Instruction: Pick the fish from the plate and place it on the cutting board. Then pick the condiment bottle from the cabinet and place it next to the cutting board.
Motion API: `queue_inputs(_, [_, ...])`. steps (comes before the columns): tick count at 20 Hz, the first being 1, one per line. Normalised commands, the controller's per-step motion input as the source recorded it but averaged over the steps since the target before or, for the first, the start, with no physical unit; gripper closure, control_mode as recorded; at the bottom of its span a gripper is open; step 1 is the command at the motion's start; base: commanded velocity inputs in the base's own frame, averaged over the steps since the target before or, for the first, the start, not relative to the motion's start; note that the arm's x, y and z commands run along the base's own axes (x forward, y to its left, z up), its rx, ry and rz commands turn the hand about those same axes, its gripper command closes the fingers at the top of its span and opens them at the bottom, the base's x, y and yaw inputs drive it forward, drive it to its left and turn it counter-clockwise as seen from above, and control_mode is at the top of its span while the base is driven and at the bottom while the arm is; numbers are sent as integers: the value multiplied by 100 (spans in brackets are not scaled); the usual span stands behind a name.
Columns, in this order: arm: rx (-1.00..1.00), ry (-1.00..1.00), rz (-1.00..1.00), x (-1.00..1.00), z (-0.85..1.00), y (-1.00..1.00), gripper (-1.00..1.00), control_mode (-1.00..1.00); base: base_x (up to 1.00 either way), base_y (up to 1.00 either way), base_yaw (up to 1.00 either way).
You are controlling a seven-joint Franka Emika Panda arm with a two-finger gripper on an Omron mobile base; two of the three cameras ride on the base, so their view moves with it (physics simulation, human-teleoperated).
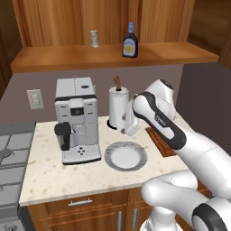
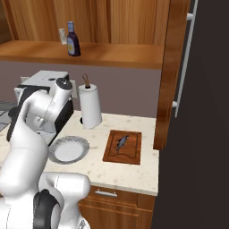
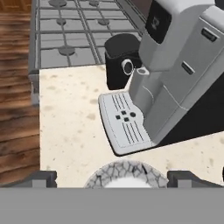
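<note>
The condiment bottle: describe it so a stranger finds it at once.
Look at the long wooden cabinet shelf above the counter. The condiment bottle stands near its middle: dark navy, blue cap, oval label, unlike the small clear shaker to its left.

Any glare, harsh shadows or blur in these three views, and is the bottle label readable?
Left base view: flat even rendered light, no glare, soft edges; the condiment bottle shows its oval label, no legible text. Right base view: dark panel at right, a faint shadow under the plate. Hand view: the coffee machine looms, sharp.
</note>
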Motion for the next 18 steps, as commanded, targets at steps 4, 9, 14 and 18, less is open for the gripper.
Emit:
queue_inputs(4, [11,-13,9,-12,8,13,-100,-100,0,0,0])
queue_inputs(9, [12,-10,9,-10,17,14,-100,-100,0,0,0])
queue_inputs(14, [13,-5,7,-5,31,14,-100,-100,0,0,0])
queue_inputs(18, [13,-1,5,-5,40,12,-100,-100,0,0,0])
